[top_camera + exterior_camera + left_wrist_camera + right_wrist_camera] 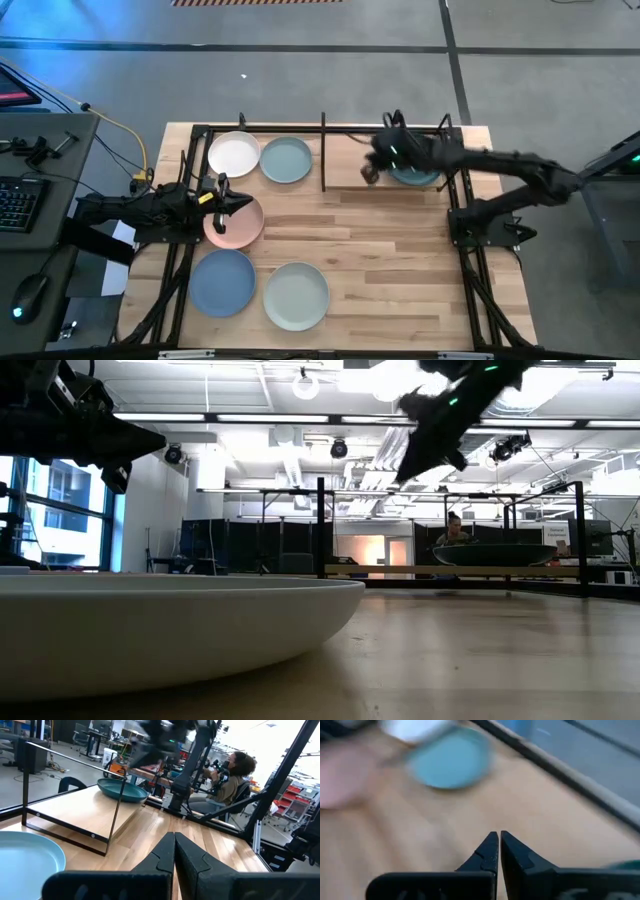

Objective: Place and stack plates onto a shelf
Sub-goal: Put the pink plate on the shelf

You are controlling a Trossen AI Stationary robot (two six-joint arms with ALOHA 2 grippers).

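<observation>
The dark teal plate (pixel 418 177) (pixel 122 790) lies flat on the wood floor of the black-rod shelf (pixel 323 152) (pixel 80 807) at the table's far right. On the table's left lie the white (pixel 233 155), pale mint (pixel 287 160), pink (pixel 238 228), blue (pixel 222 283) and pale sage green (pixel 296 296) plates. My left gripper (pixel 245 203) (pixel 174 840) is shut and hovers over the pink plate's far edge. My right gripper (pixel 368 172) (pixel 499 837) is shut and raised above the shelf, just left of the teal plate.
The shelf floor left of the teal plate (pixel 505 553) is bare wood. Black frame rails run along both table sides (pixel 465 250). The sage plate's rim (pixel 150 620) fills the foreground of the low view. A person (pixel 235 775) sits beyond the table's right side.
</observation>
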